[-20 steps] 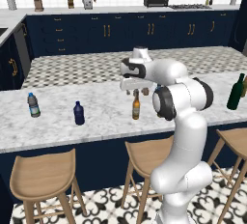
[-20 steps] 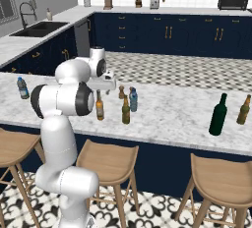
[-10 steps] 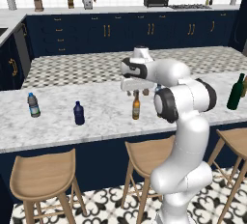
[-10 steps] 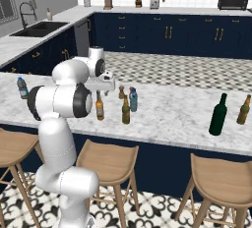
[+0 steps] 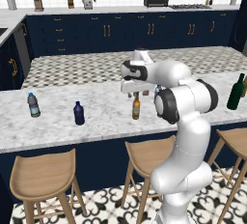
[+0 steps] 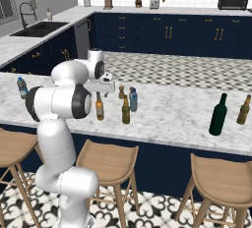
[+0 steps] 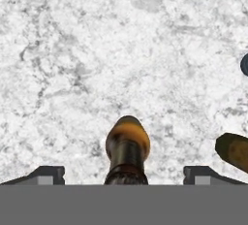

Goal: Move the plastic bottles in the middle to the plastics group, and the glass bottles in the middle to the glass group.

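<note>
Marble worktop's middle carries an amber bottle [image 7: 127, 149] standing upright between the gripper [image 7: 124, 174]'s wide-spread, empty fingers [image 7: 46, 174]; best to descend straight, centred, closing below the neck.

The gripper [image 5: 137, 91] hangs just above an amber bottle [image 5: 136, 107] standing upright at the centre of the marble counter [image 5: 96, 117]. At 9 o'clock stands a clear bottle [image 5: 33, 105], with a navy bottle [image 5: 78, 113] between them. At 3 o'clock, a green bottle [image 5: 236, 92].
</note>
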Controlling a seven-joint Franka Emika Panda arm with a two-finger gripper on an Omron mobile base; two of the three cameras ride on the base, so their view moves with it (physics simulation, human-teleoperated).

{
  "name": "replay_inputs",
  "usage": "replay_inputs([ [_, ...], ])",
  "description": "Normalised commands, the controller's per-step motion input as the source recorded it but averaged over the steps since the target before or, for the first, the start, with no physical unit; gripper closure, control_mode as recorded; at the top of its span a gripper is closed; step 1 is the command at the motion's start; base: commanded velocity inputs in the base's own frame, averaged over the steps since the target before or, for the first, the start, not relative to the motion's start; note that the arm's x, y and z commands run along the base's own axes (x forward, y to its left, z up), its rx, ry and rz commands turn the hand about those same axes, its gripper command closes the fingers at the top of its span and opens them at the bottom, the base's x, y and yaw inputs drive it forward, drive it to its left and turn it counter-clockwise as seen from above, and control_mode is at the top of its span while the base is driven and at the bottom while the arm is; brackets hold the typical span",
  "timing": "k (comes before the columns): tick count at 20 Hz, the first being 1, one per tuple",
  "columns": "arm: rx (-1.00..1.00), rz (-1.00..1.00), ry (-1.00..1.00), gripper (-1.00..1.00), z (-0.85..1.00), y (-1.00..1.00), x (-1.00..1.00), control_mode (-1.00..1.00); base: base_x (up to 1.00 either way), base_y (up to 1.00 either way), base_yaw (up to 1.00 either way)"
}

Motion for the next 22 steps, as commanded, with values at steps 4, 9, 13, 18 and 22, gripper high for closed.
replay_inputs([
  [4, -0.07, 0.00, 0.00, 1.00, -0.19, 0.01, 0.30, -1.00, 0.00, 0.00, 0.00],
  [9, -0.07, 0.06, -0.05, 1.00, -0.13, 0.00, 0.04, -1.00, 0.00, 0.00, 0.00],
  [13, -0.03, 0.12, -0.13, 1.00, -0.05, 0.00, -0.25, -1.00, 0.00, 0.00, 0.00],
  [18, 0.00, 0.05, -0.07, 1.00, 0.09, -0.01, -0.50, -1.00, 0.00, 0.00, 0.00],
  [22, 0.00, 0.00, 0.03, 1.00, 0.35, -0.18, -0.57, -1.00, 0.00, 0.00, 0.00],
])
